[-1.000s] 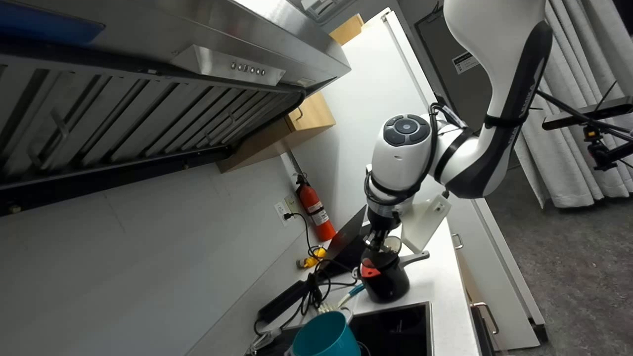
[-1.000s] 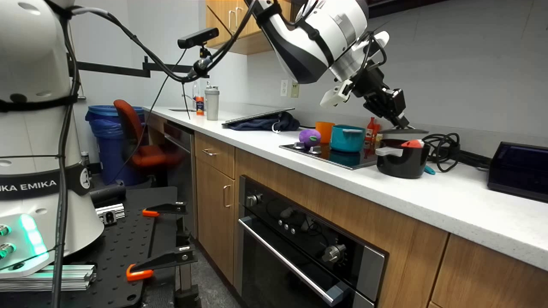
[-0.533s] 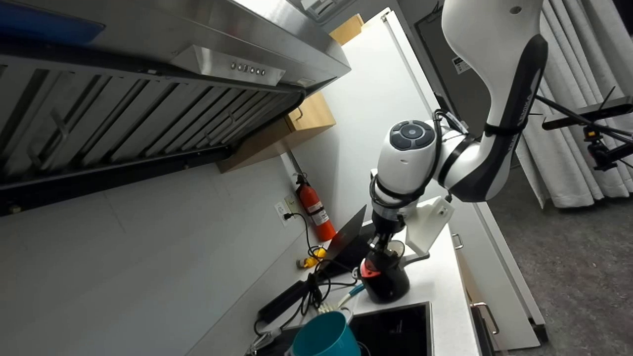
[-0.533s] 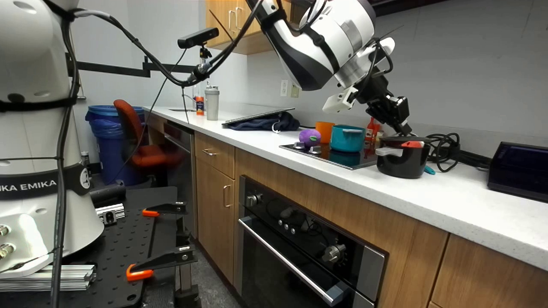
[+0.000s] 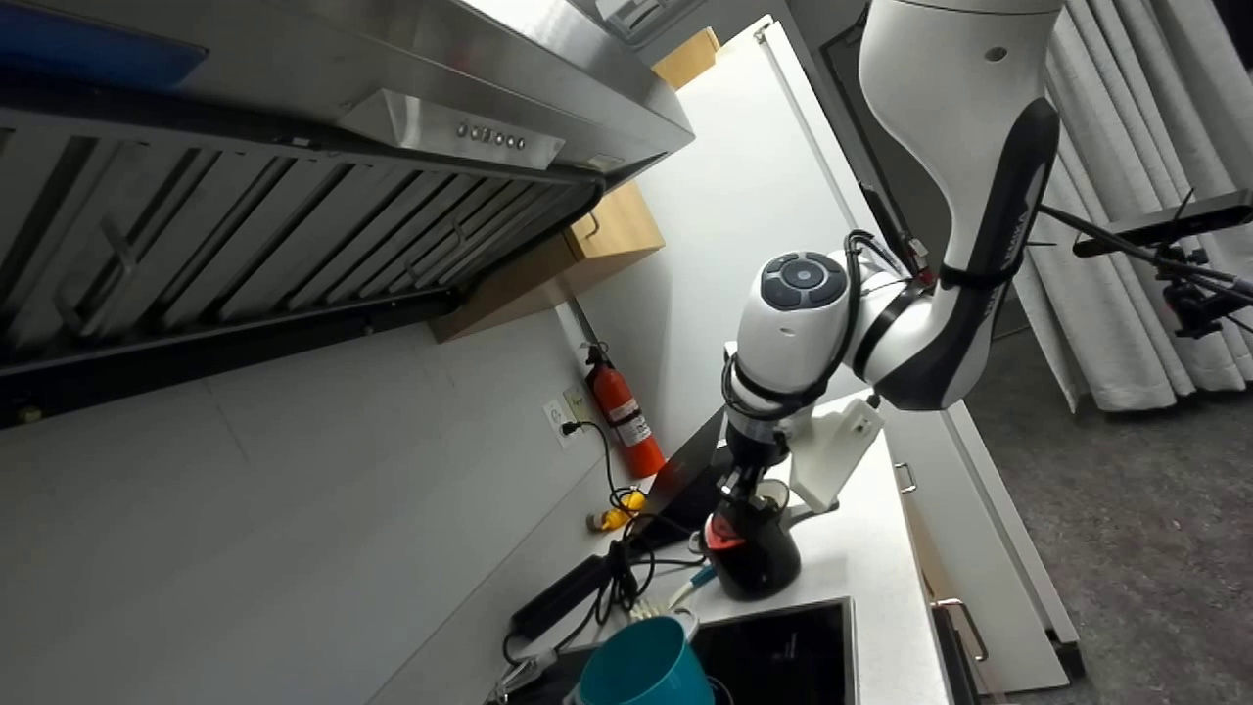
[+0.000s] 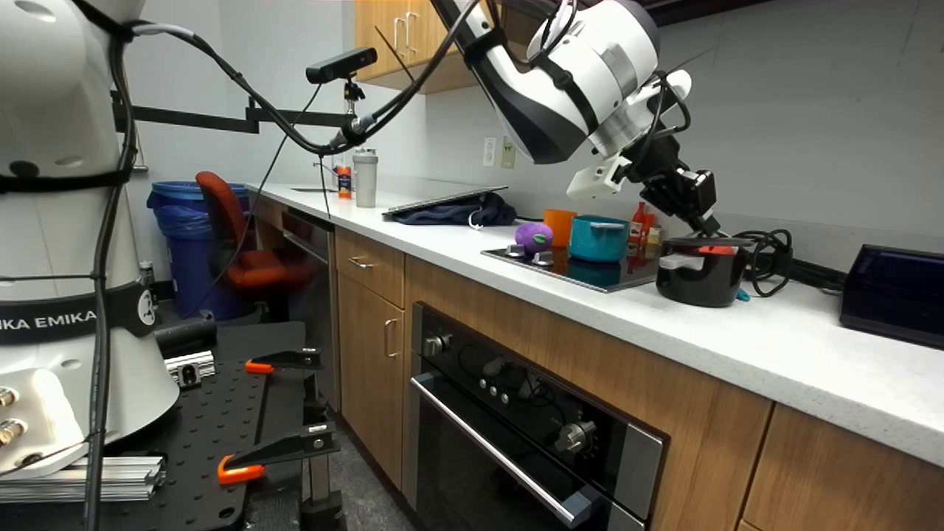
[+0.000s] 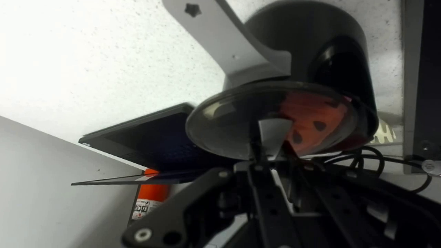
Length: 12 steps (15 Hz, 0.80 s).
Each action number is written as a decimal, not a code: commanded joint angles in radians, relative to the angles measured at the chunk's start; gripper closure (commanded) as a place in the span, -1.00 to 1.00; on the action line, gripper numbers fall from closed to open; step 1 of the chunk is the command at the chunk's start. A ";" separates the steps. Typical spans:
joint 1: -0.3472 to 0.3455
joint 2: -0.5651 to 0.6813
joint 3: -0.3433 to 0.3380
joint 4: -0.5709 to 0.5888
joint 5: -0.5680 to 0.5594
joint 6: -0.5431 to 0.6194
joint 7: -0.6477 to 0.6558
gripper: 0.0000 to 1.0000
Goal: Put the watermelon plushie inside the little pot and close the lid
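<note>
Cannot see the bottom of the watermelon plushie [image 6: 717, 251], hidden inside the little pot [image 6: 700, 287], nor the end of the pot handle [image 7: 224, 41], cut off in the wrist view. Cannot make out the dark contact between gripper [image 7: 273, 148] and lid [image 7: 224, 127].

Your white Panda arm [image 5: 925, 333] wears black straps [image 6: 566, 80], black cables [image 6: 96, 413], a grey button disc [image 5: 803, 281] and, at nine o'clock in an exterior view, "EMIKA" lettering [image 6: 66, 320]

Both ext. views: pot [image 6: 697, 286], from afar; wrist cam: lid [image 7: 237, 119] close-up.
</note>
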<state>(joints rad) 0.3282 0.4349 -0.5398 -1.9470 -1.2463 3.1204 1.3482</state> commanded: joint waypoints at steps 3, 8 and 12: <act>-0.047 0.041 0.043 0.063 0.044 0.030 -0.051 0.93; -0.058 0.039 0.067 0.077 0.063 0.020 -0.077 0.93; -0.078 0.051 0.091 0.081 0.085 0.026 -0.086 0.93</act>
<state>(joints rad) 0.2843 0.4606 -0.4785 -1.8934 -1.1985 3.1205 1.2967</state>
